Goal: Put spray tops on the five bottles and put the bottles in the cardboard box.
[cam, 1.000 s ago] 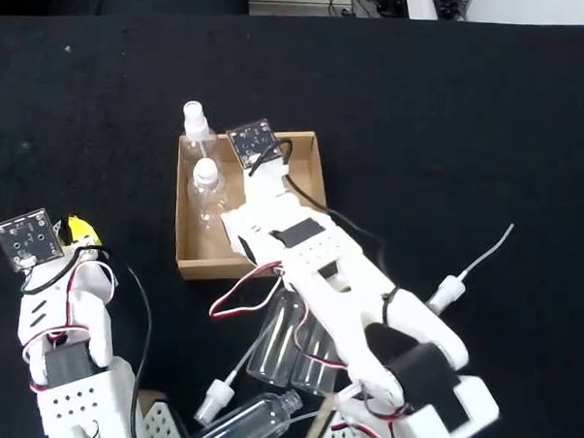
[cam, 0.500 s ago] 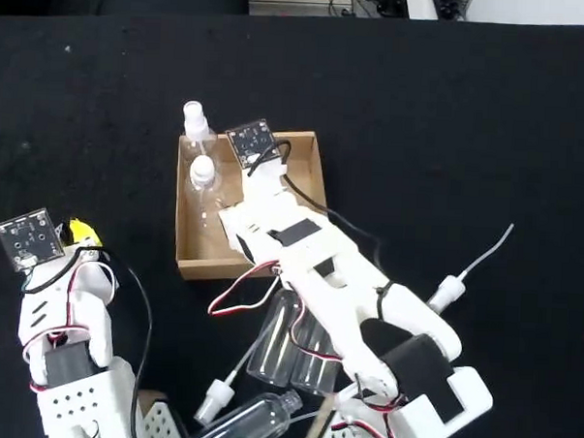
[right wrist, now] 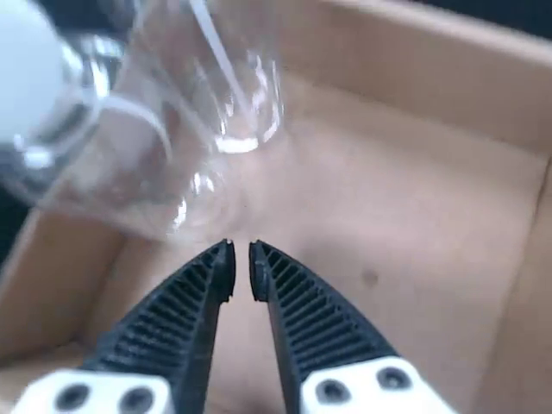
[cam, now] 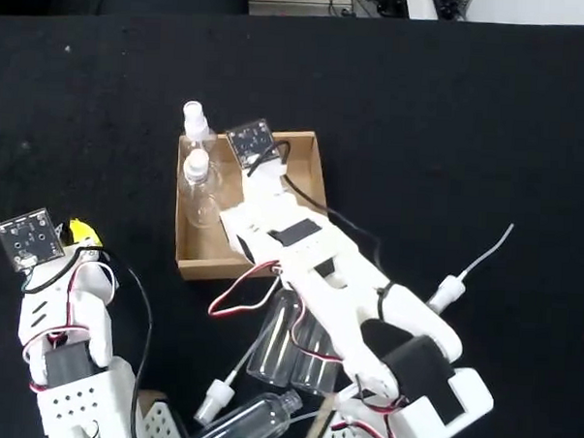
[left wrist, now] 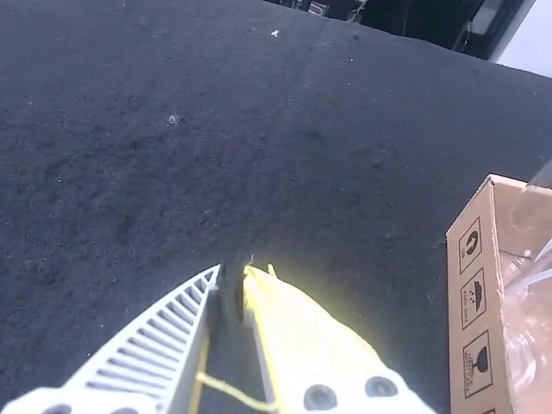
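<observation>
The cardboard box [cam: 304, 171] lies open at mid table. Two clear bottles with white spray tops are in it: one [cam: 193, 121] leans at its far left corner, the other [cam: 198, 188] rests against the left wall. My right gripper [right wrist: 241, 257] is down inside the box [right wrist: 414, 216], shut and holding nothing, just short of a topped bottle [right wrist: 155, 129]. My left gripper [left wrist: 233, 278] hovers shut over bare black cloth to the box's left [cam: 79, 231]. Two clear bottles [cam: 279, 343] lie side by side under the right arm, and an uncapped bottle [cam: 249, 421] lies near the front edge.
A loose spray top [cam: 216, 400] with its tube lies beside the uncapped bottle. Another spray top [cam: 448, 290] with a long tube lies to the right of the right arm [cam: 310, 259]. The box's side [left wrist: 483, 293] shows in the left wrist view.
The nearer topped bottle in the box has slid toward the box's left wall and far corner. The right arm has shifted slightly. The left arm has kept still.
</observation>
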### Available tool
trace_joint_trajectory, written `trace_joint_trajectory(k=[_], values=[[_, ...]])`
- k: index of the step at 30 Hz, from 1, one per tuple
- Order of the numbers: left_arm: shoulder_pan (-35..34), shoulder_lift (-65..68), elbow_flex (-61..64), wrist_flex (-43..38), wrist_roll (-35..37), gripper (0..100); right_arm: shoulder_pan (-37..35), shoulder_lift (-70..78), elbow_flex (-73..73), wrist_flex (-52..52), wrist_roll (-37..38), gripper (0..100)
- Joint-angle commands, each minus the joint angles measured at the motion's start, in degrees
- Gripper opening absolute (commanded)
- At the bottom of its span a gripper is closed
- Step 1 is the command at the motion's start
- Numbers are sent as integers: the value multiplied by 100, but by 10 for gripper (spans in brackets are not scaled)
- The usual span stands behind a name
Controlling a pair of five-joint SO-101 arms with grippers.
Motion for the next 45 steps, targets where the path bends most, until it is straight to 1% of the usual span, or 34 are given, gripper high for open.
trace_joint_trajectory(k=[1, 4, 7, 11, 14, 19, 26, 29, 34, 36, 40, 45], values=[[31, -26, 136, -9, 18, 30, -290, -602, -127, 255, -44, 10], [31, -26, 136, -9, 18, 30, -501, -514, -110, 211, -44, 10], [40, -26, 136, -9, 18, 30, -668, -321, -66, -176, -53, 10], [40, -26, 136, -9, 18, 30, -686, 40, -66, -712, -53, 10], [40, -26, 136, -9, 18, 30, -677, 224, -75, -993, -281, 10], [40, -26, 136, -9, 18, 30, -527, 321, -119, -1090, -325, 10], [40, -26, 136, -9, 18, 30, -554, 268, -75, -1002, -325, 10], [40, -26, 136, -9, 18, 30, -527, -180, -75, -536, -325, 11], [40, -26, 136, -9, 18, 30, -448, -1191, -75, 651, -316, 13], [40, -26, 136, -9, 18, 30, -229, -1473, -75, 1002, -316, 13], [40, -26, 136, -9, 18, 30, 457, -1851, -110, 1380, -316, 19], [40, -26, 136, 0, 18, 30, 1231, -1982, -119, 1512, -316, 150]])
